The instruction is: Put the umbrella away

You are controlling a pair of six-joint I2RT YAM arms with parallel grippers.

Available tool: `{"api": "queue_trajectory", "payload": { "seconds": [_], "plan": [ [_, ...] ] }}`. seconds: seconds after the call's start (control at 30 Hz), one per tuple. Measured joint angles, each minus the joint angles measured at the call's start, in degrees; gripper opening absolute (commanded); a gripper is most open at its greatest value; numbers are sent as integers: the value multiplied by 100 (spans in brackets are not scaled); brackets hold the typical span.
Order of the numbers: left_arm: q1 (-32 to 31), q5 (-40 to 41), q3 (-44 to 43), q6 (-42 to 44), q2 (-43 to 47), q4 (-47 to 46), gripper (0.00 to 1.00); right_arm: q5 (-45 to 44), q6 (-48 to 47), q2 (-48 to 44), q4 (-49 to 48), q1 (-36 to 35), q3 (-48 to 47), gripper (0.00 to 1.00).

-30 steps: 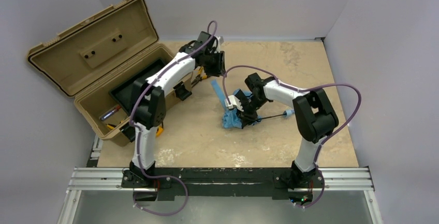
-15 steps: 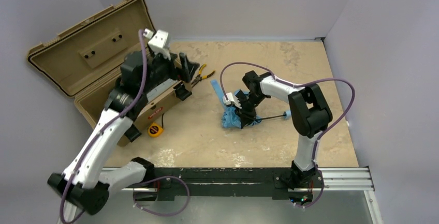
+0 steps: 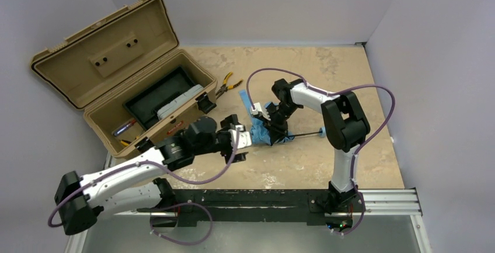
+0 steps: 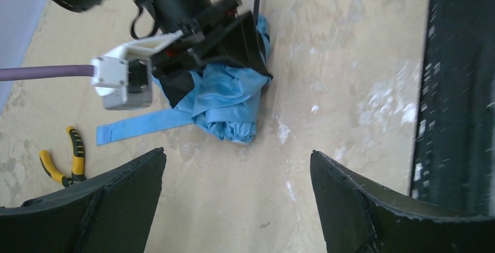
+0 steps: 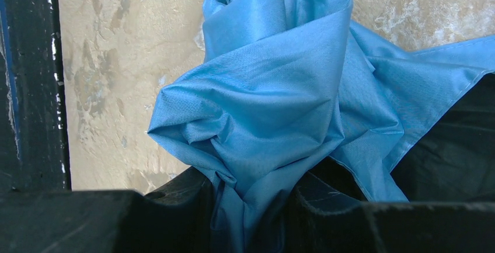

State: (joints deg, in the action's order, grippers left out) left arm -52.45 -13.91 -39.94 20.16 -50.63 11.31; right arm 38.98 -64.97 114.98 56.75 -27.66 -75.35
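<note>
The umbrella [image 3: 261, 132] lies as a crumpled sky-blue bundle mid-table, its thin black shaft [image 3: 303, 133] running right to a small blue handle [image 3: 321, 131]. My right gripper [image 3: 274, 123] reaches down onto the bundle from behind. In the right wrist view its jaws [image 5: 251, 191] are shut on a fold of the umbrella's fabric [image 5: 262, 89]. My left gripper [image 3: 239, 142] hovers just left of the bundle. It stands wide open [image 4: 236, 152] over bare table, with the umbrella [image 4: 230, 98] ahead of it and nothing between its fingers.
An open tan toolbox [image 3: 105, 60] stands at the back left, a dark tray and a pale object inside. Yellow-handled pliers [image 3: 227, 82] [image 4: 64, 159] lie behind the umbrella, a blue strap [image 4: 134, 127] beside it. The black base rail [image 3: 257, 197] runs along the near edge.
My left arm swung from the toolbox's right end to mid-table beside the umbrella, and its jaws opened wide. The right gripper stayed shut on the fabric, shifting slightly.
</note>
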Motion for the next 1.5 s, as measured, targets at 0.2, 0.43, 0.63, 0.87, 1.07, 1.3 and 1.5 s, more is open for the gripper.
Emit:
{"api": "queue_trajectory", "payload": {
  "seconds": [0.2,0.43,0.63,0.87,1.07,1.3,1.5],
  "plan": [
    [-289,807,474,1016,-1287,-1005,93,13,79,2,-15,0,0,9],
    [-323,905,466,1427,-2465,-2367,93,151,114,2,-39,0,52,10],
    [-455,905,468,1580,-3021,-2999,93,260,107,35,2,0,57,10],
    [-472,960,313,1851,-3679,-3095,93,398,94,116,109,-4,2,11],
    [-472,1209,260,2009,-4201,-3270,90,511,87,170,199,-9,-17,12],
    [-476,1362,50,1985,-4489,-3215,32,686,68,162,245,55,-42,23],
    [-420,1084,-219,1648,-4614,-2662,0,634,116,0,155,87,-66,34]
  ]
}}
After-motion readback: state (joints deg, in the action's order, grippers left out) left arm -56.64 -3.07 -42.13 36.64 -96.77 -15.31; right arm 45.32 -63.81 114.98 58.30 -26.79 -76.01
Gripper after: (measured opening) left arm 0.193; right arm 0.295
